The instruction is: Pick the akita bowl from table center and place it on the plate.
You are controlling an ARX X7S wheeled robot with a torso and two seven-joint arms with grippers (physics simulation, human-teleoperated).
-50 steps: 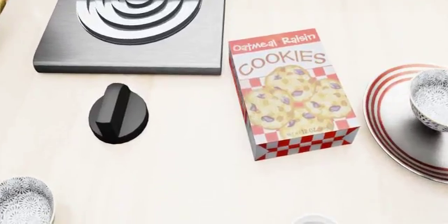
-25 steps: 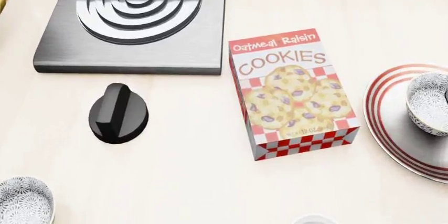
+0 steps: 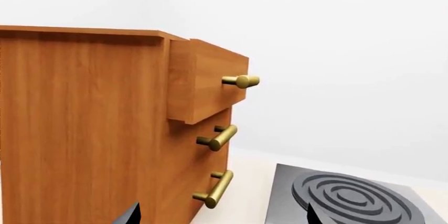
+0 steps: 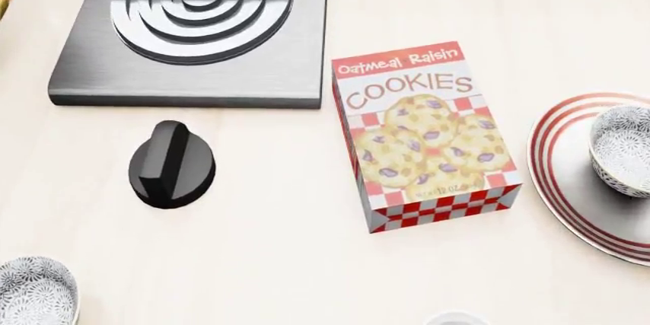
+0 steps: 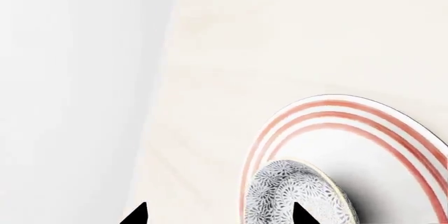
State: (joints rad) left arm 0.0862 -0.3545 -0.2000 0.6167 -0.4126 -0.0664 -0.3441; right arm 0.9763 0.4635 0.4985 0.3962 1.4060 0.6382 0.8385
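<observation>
Already the akita bowl (image 4: pixel 622 149) sits near the plate (image 4: pixel 565 188) edge.

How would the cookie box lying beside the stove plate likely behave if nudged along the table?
The cookie box lies flat on its broad face, so it would probably slide rather than tip. Its flat sides and square corners make rolling unlikely. It looks like cardboard, so likely light and somewhat crushable, though its weight cannot be seen.
</observation>
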